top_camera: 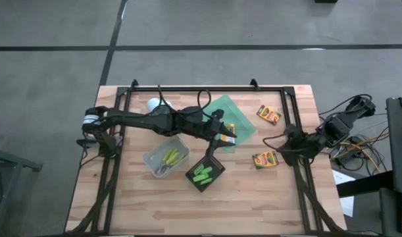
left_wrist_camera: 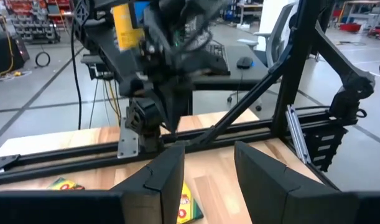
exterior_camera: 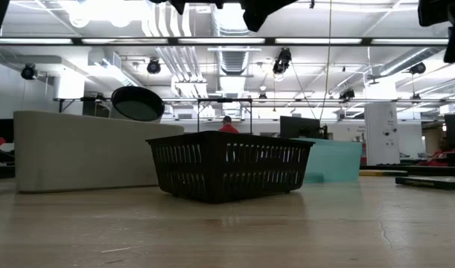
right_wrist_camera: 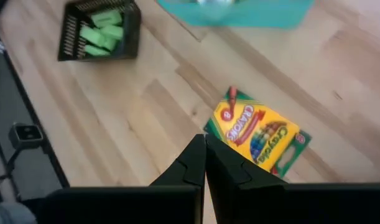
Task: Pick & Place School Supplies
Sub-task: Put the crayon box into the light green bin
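Judging from the layout, green marker sticks sat in the black mesh basket, scissors in the clear bin, two yellow-green crayon boxes remained on the worktop, left gripper spread over the green tray, right gripper pressed together.

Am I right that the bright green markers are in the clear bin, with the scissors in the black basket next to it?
Not quite, it is the reverse. The high view shows the green markers lying in the black basket and the scissors in the clear bin. The two containers do sit next to each other.
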`<state>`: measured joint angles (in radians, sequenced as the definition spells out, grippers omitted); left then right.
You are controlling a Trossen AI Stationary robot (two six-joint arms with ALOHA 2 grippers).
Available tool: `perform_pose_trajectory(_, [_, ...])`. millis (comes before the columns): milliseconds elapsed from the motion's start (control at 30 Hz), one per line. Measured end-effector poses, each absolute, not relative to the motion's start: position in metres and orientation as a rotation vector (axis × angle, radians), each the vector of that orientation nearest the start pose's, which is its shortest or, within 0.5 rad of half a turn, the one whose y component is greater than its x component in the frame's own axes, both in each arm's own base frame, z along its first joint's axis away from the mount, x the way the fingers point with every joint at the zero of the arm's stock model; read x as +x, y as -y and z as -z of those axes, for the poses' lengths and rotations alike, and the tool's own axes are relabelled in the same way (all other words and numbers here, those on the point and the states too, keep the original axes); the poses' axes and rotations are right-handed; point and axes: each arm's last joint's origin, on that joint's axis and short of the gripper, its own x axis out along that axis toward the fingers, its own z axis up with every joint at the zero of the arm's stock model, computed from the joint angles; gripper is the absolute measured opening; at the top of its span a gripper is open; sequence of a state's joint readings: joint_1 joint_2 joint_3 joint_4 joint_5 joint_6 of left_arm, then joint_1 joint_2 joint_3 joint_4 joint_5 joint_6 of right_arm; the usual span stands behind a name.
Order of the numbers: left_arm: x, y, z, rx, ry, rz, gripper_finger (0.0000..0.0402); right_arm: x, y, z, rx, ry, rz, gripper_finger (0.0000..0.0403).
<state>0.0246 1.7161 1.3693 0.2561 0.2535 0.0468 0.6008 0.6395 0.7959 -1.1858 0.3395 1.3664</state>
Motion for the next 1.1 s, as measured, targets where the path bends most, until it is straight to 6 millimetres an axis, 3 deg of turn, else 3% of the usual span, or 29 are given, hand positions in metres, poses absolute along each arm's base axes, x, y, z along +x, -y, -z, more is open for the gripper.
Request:
perform_pose_trajectory(333, [0.405, -0.003, -0.331, 0.038, -0.071, 0.231, 0.0147, 0.11, -0.055, -0.26, 0.779, -1.002, 0.544, 0.0008])
perform_pose_trajectory(567, [0.405, -0.003, -0.33, 0.035, -0.071, 0.23, 0.0147, 0.134, -0.058, -0.244, 0.857, -1.043, 0.746, 0.0008])
perform_pose_trajectory(833, [0.405, -0.003, -0.33, 0.032, -0.072, 0.231, 0.0147, 0.158, -0.067, -0.229, 0.909, -1.107, 0.758, 0.0008])
perform_pose_trajectory(1100, [0.405, -0.003, -0.33, 0.032, -0.072, 0.23, 0.0147, 0.166, -0.066, -0.202, 0.839, -1.232, 0.842, 0.0008])
